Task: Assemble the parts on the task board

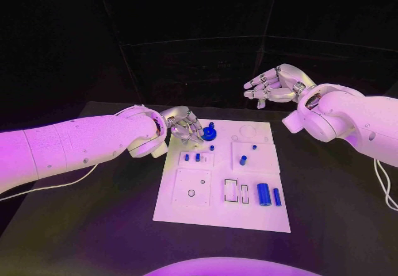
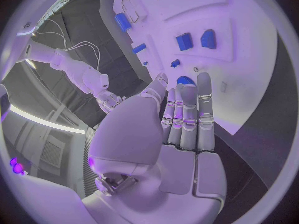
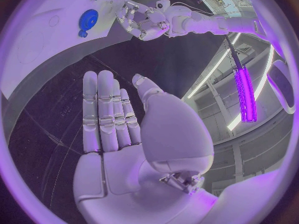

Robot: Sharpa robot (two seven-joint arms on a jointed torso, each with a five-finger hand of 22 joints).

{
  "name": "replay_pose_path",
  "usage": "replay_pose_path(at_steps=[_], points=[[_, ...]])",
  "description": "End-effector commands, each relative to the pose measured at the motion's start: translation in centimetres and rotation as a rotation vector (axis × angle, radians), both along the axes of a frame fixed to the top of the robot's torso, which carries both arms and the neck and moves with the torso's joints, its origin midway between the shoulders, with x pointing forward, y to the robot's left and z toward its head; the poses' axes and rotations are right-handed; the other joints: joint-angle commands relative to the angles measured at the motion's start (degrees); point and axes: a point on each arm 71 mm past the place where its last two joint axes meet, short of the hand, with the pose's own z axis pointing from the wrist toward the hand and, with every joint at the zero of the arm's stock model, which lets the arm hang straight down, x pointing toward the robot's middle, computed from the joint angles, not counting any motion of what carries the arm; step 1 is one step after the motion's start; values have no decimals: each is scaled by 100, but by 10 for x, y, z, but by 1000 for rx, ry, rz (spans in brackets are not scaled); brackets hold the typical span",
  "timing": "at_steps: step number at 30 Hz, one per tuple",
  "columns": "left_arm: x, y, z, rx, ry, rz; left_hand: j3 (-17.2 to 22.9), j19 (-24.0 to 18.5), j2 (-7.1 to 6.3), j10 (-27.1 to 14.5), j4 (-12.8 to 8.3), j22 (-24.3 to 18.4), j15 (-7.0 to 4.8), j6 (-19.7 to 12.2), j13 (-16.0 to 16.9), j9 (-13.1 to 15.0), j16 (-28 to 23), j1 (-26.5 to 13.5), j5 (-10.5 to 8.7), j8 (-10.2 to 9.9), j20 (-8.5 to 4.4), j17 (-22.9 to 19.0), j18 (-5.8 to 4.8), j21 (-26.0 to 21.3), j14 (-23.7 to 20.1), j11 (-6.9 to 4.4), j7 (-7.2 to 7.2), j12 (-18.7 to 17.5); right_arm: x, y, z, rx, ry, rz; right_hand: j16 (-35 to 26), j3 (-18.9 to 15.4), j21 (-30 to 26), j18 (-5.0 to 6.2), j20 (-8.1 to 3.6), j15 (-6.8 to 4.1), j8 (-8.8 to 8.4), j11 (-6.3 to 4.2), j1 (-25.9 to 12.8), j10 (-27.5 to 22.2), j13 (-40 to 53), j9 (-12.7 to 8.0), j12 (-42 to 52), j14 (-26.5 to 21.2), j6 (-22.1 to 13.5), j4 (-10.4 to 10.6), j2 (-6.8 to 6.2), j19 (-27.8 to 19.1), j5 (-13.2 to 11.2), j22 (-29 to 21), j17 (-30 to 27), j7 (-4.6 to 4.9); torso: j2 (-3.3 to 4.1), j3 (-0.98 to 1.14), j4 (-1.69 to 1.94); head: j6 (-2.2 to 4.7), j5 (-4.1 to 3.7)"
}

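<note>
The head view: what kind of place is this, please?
Most likely a robotics lab or test cell. A white task board with small blue parts lies on a black table, dark walls stand behind it, and two robot arms reach over it, the left robot hand beside a round blue part.

1. Both arms are smooth, glossy white shells, thick and rounded, with small dark screw dots along the left arm and right arm.
2. Each wrist ends in a bulbous white cuff.
3. The left robot hand and right robot hand are silver metal, with segmented fingers.
4. Thin pale cables trail from under each arm.
</note>
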Motion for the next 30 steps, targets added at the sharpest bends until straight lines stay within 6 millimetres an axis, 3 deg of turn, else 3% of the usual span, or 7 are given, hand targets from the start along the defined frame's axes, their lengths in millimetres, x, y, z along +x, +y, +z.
replay_pose_path(at_steps=[1,4,8,12,17,23,30], points=[[0,-12,8,34,-182,-125,28,191,-117,199,-111,-77,-8,149,-503,-296,123,28,3,-288,0,7,33,-61,253,3,-21,-405,0,1,1,3,-7,10,-26,20,-36,19,12,16,15,-3,8,-24,-5,4,19,-21,-40,25,24,-29,28,8,-9,-1,3,5,-10,14,-7],[1,-20,6,79,-236,-170,68,427,-105,278,-171,-82,-47,234,-825,-495,544,19,-14,-495,-17,395,29,-11,673,10,-47,-649,0,2,1,3,-7,10,-26,20,-36,19,12,16,15,-3,8,-24,-5,4,19,-21,-40,25,24,-29,28,8,-9,-1,2,5,2,20,-32],[4,-31,3,140,-277,-213,93,879,-110,324,-267,21,-93,386,-1199,-714,1496,-27,-13,-707,-71,1496,25,222,1443,3,-71,-914,-1,3,1,4,-7,12,-26,20,-36,19,12,16,15,-3,8,-24,-5,4,19,-21,-40,25,24,-29,28,8,-9,-1,7,0,-2,33,-38],[7,-44,-4,199,-275,-252,83,1499,-106,367,-348,882,-105,496,-1465,-872,2059,-92,-13,-856,-98,2230,-142,1160,1842,9,-66,-1068,-1,4,1,4,-7,15,-26,20,-36,19,12,16,15,-3,8,-24,-5,4,19,-21,-40,25,24,-29,28,8,-9,-1,5,5,-7,40,-39],[10,-54,-10,241,-267,-271,76,1774,-82,351,-412,1286,-122,597,-1652,-971,2198,-134,-13,-940,-119,2385,-217,1588,1968,9,-69,-1190,-1,5,1,5,-8,17,-26,20,-36,19,12,16,15,-3,8,-24,-5,4,19,-21,-40,25,24,-29,28,8,-9,-1,2,4,-4,43,-47],[13,-63,-14,277,-259,-287,80,1868,-58,361,-441,1426,-132,651,-1722,-1007,2189,-145,-13,-965,-130,2341,-244,1732,1985,3,-80,-1226,-1,6,1,6,-8,19,-26,20,-36,19,12,16,15,-3,8,-24,-5,4,19,-21,-40,25,24,-29,28,8,-9,-1,9,7,-13,41,-49],[14,-67,-18,304,-236,-295,94,1919,-24,381,-462,1507,-139,710,-1770,-1029,2183,-150,-13,-972,-136,2314,-260,1813,1993,-2,-95,-1245,-1,7,1,6,-9,20,-26,20,-36,19,12,16,15,-3,8,-24,-5,4,19,-21,-40,25,24,-29,28,8,-9,-1,0,7,2,33,-81]])
